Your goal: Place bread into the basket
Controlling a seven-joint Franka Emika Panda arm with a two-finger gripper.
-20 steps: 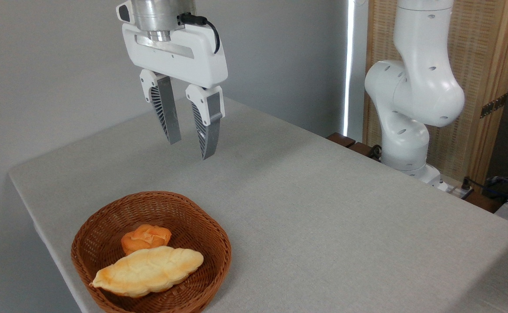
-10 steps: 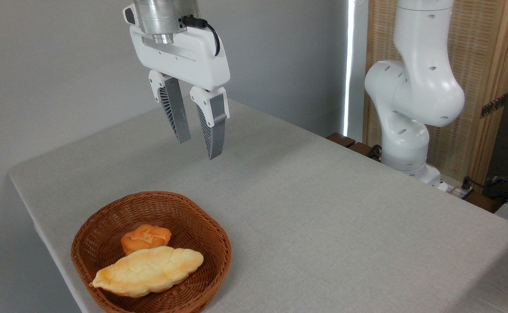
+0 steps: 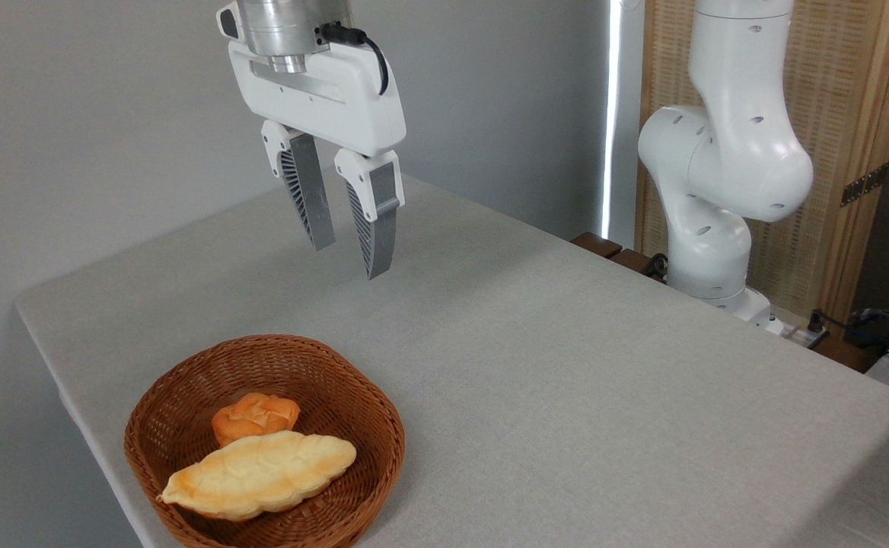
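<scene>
The bread [image 3: 258, 473], a long pale loaf with golden toasted edges, lies flat inside the brown wicker basket [image 3: 383, 415] at the table's front left. Its left tip rests against the basket's front wall. My gripper [image 3: 349, 261] hangs high above the table, well behind and above the basket. Its two ribbed grey fingers [image 3: 304, 190] point down, stand apart, and hold nothing.
A small round orange bun [image 3: 255, 415] sits in the basket just behind the loaf. The arm's white base [image 3: 718, 190] stands at the table's back right edge, in front of a wooden slatted screen. Grey cloth covers the table [image 3: 566, 380].
The gripper has shifted a little to the right and stayed at about the same height in the picture over the second, nearly still in the last half. The bread, bun and basket have not moved.
</scene>
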